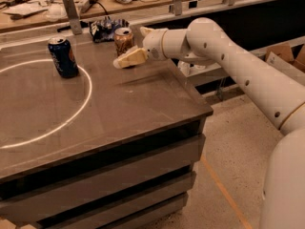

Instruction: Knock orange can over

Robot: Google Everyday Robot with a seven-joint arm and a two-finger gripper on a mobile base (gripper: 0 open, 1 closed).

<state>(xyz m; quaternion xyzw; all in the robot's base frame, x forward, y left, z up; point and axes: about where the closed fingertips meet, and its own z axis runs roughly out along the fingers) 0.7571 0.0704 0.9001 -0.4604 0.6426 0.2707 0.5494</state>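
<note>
The orange can (123, 38) stands upright near the far edge of the dark table (119, 113), orange-tan with a silver top rim. My gripper (120, 62) reaches in from the right on a long white arm (228, 61). Its tan fingers are wide open and hold nothing. The fingertips sit just in front of the can's lower part and hide it. I cannot tell whether they touch the can.
A dark blue can (63, 56) stands upright to the left, on the line of a white circle (88, 87) marked on the table. A dark crumpled bag (102, 28) lies behind the orange can. Cardboard boxes (283, 56) sit on the floor at the right.
</note>
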